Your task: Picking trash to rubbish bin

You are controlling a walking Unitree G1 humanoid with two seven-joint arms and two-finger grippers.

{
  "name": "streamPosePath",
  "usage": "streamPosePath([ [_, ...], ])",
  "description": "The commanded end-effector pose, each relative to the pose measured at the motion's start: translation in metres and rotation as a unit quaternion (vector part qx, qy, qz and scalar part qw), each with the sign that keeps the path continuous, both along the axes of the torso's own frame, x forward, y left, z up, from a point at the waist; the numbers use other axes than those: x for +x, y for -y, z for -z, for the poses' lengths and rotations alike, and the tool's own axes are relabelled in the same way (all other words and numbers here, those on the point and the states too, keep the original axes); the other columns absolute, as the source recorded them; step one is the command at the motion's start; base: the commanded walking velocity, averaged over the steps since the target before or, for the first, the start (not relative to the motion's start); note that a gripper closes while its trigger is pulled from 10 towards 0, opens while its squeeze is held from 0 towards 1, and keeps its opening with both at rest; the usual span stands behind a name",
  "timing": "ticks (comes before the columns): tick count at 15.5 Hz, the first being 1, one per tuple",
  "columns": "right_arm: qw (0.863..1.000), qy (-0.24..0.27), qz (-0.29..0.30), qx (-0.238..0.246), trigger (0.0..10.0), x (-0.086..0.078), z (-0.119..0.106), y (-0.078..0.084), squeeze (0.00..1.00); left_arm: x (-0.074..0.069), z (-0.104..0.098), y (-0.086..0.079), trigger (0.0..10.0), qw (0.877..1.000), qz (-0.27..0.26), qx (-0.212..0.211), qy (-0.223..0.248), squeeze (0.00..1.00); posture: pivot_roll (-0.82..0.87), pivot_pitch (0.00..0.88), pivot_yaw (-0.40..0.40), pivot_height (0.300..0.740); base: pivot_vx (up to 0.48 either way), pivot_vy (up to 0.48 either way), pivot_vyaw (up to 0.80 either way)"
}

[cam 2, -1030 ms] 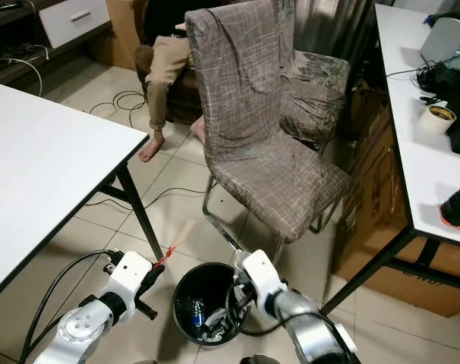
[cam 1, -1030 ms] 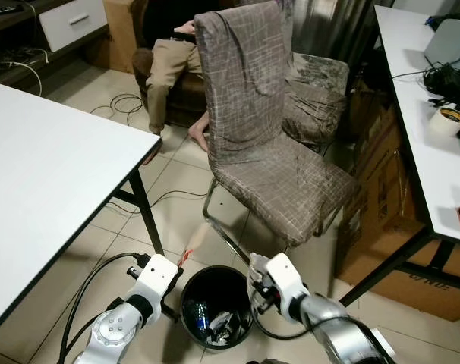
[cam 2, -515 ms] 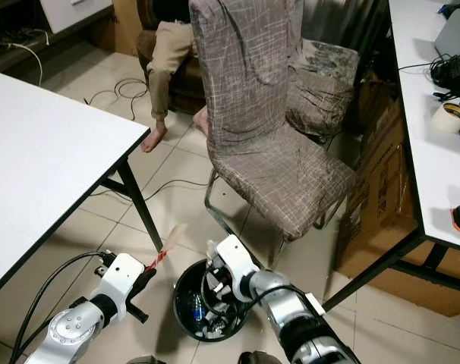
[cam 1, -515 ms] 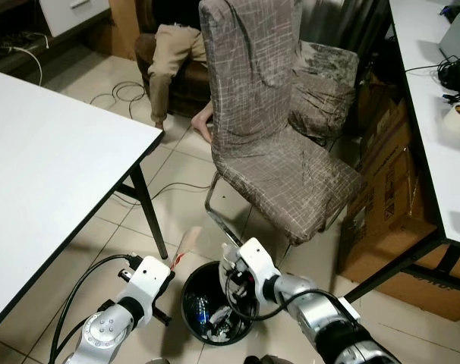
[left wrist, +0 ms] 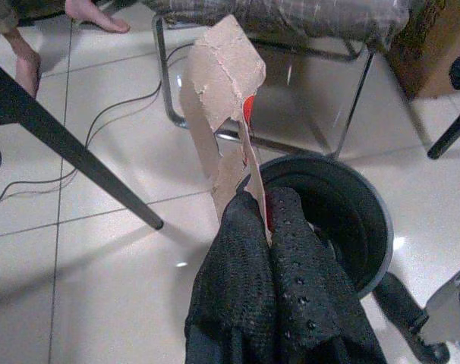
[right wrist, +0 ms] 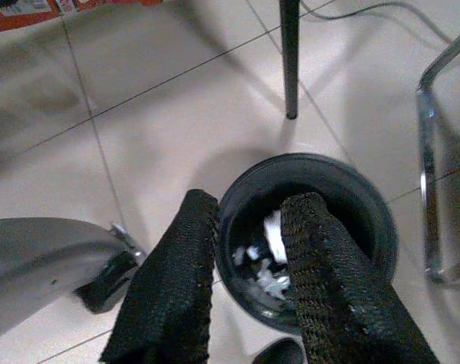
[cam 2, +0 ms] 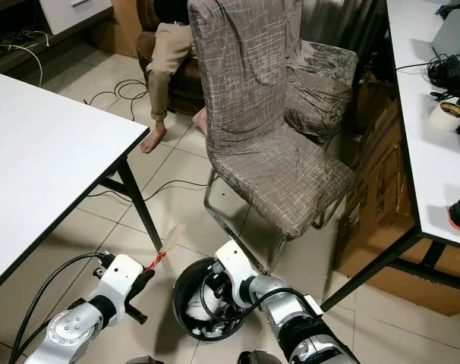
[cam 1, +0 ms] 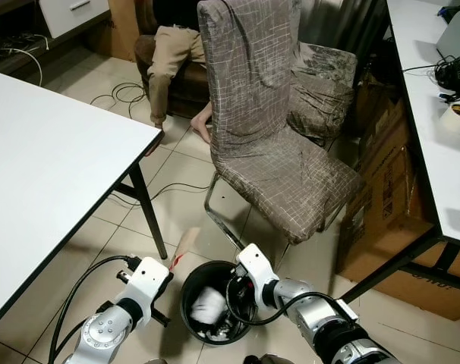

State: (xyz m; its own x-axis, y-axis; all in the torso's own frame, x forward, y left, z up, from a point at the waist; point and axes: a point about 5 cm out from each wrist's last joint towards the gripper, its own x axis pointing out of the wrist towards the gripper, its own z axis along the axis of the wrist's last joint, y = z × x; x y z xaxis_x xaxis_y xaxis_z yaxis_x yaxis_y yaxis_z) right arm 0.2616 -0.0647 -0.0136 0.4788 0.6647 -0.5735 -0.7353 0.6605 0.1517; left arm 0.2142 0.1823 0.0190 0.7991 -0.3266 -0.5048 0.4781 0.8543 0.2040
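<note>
The left gripper point(left wrist: 264, 220) is clamped on a torn cardboard scrap point(left wrist: 218, 91) just left of the black bin point(cam 1: 215, 302); the right gripper point(right wrist: 249, 235) hangs over the bin with fingers apart, empty. The scrap looks light, stiff and easily bent, best held low; no writing is legible.

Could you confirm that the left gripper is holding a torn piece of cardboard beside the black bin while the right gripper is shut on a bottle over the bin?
Not quite: the right gripper is open and empty over the black bin, as the right wrist view shows. The left gripper does hold the torn cardboard.
</note>
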Motion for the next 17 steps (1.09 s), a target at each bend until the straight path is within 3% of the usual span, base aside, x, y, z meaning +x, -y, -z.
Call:
streamPosePath([
  [1,1.000,0.008,0.007,-0.007,10.0,0.002,0.000,0.006,1.00,0.003,-0.003,0.004,10.0,1.000,0.010,-0.004,0.008,0.00,0.07,0.113,-0.079,0.740,0.000,0.000,0.00],
  [2,0.999,0.029,0.034,-0.022,10.0,0.005,-0.002,0.019,0.70,0.006,-0.002,0.010,10.0,1.000,0.024,-0.006,0.006,0.00,0.07,0.111,-0.080,0.740,0.000,0.000,0.00],
  [3,0.996,0.043,0.071,-0.020,10.0,0.006,-0.004,0.033,0.00,0.011,0.002,0.019,10.0,0.999,0.040,-0.013,0.003,0.00,0.06,0.111,-0.076,0.740,0.000,0.000,0.00],
  [6,0.993,0.063,0.093,-0.024,10.0,-0.010,-0.008,0.062,0.00,0.020,0.014,0.046,10.0,0.996,0.086,-0.030,-0.017,0.00,0.02,0.105,-0.058,0.740,0.000,0.000,0.00],
  [8,0.992,0.067,0.093,-0.045,10.0,-0.031,-0.014,0.082,0.00,0.021,0.026,0.068,10.0,0.988,0.143,-0.023,-0.047,0.00,-0.02,0.098,-0.043,0.740,0.000,0.000,0.00],
  [11,0.992,0.067,0.102,-0.031,10.0,-0.045,-0.028,0.088,0.00,0.025,0.036,0.079,10.0,0.983,0.171,0.001,-0.061,0.00,-0.06,0.088,-0.021,0.740,0.000,0.000,0.00],
  [12,0.997,0.044,0.056,0.004,10.0,-0.058,-0.037,0.080,0.00,0.029,0.039,0.081,10.0,0.982,0.174,0.018,-0.064,0.00,-0.07,0.086,-0.009,0.740,0.000,0.000,0.00],
  [14,1.000,0.023,0.012,0.015,10.0,-0.068,-0.040,0.075,0.00,0.034,0.041,0.081,10.0,0.984,0.164,0.022,-0.065,0.00,-0.09,0.085,-0.005,0.740,0.000,0.000,0.00],
  [17,1.000,0.006,0.005,0.006,10.0,-0.073,-0.045,0.078,0.00,0.038,0.041,0.087,10.0,0.985,0.156,0.000,-0.072,0.00,-0.09,0.088,-0.012,0.740,0.000,0.000,0.00],
])
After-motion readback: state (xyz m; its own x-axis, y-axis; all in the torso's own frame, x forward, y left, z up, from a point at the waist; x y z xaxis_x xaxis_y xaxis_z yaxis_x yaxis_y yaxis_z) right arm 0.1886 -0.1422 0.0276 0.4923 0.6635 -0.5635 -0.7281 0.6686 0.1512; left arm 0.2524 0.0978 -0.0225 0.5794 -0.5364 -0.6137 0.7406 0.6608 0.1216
